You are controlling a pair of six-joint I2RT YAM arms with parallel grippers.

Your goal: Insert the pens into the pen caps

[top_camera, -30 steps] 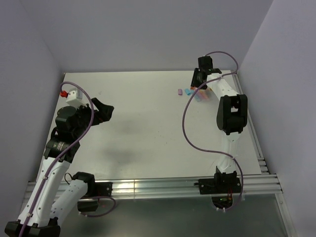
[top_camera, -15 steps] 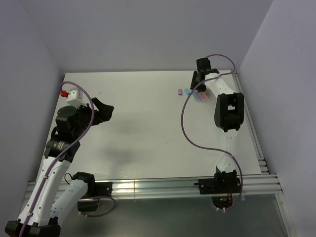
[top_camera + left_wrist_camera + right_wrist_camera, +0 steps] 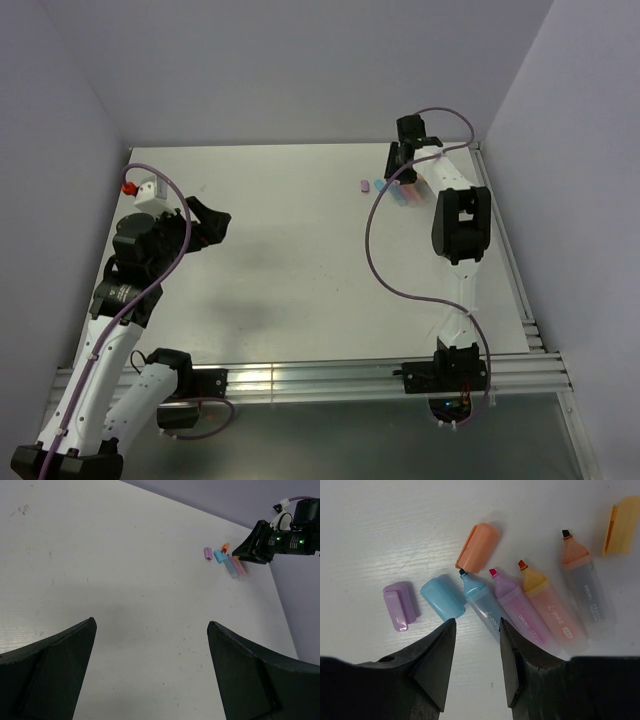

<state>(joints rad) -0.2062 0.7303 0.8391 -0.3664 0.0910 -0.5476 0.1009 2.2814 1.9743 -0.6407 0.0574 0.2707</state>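
Observation:
Several pens lie side by side at the back right of the table (image 3: 300, 260): a light blue pen (image 3: 482, 602), a pink one (image 3: 517, 605) and an orange one (image 3: 552, 612), with a peach-tipped one (image 3: 582, 587) slightly apart. Around them lie a purple cap (image 3: 400, 606), a blue cap (image 3: 441, 597), an orange cap (image 3: 479, 547) and a yellow cap (image 3: 620, 525). My right gripper (image 3: 477, 622) hovers open just over the blue pen's rear end, holding nothing. Far off on the left side, my left gripper (image 3: 152, 625) is wide open and empty. It faces the pens (image 3: 234, 566).
Pale walls close the table in at the back and both sides, and the right wall (image 3: 560, 150) is near the right arm. A metal rail (image 3: 320, 378) runs along the near edge. Purple cables (image 3: 375, 250) loop from both arms.
The right gripper has shifted slightly left and towards the back over the pens, with its jaws about as wide as before. The left arm has not moved.

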